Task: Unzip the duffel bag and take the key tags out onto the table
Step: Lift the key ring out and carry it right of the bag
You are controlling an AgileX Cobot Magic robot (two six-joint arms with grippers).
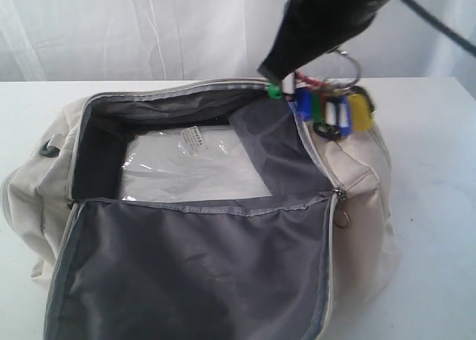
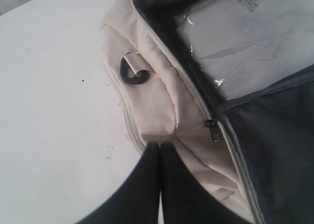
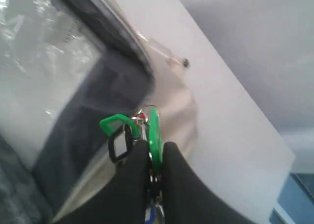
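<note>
The right gripper (image 3: 153, 153) pinches the key tags (image 1: 335, 108) tight. It holds them up in the air over the right end of the duffel bag (image 1: 357, 176). The left gripper (image 2: 160, 148) is squeezed closed with nothing in it, right by the bag's other end, near one black D-ring (image 2: 133, 76). There is one bag, and it lies open on the table (image 1: 431, 206). One clear plastic packet (image 1: 193, 169) lies inside.

key tags (image 1: 336, 109) over unzipped duffel bag (image 1: 363, 187)
</note>
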